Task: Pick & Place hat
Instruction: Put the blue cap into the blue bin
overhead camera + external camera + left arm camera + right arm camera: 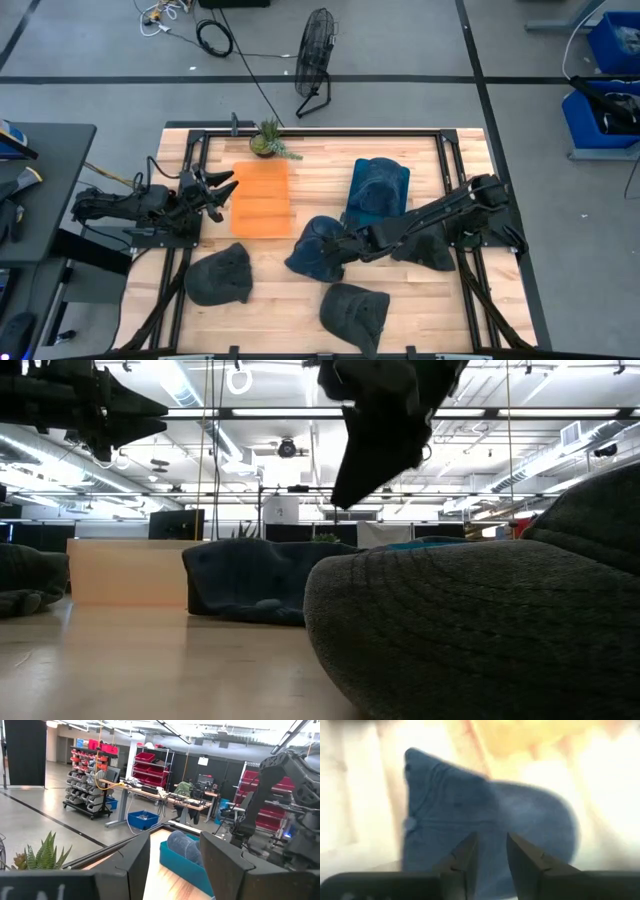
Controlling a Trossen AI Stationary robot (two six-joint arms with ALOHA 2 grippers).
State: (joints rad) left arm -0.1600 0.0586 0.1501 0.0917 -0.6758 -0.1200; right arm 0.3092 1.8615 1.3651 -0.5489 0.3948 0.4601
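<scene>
Hat (318,247), dark blue, crumpled, on table (300,310).

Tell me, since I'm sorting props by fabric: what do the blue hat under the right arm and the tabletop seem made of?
The blue hat looks like soft matte denim-type cloth, judging by its faded blue and creases. The tabletop seems pale wood planks with visible grain and seams.

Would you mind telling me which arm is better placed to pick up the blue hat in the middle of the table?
The right. The right gripper hangs open directly over the blue hat, while the left gripper waits beside the orange tray.
</scene>
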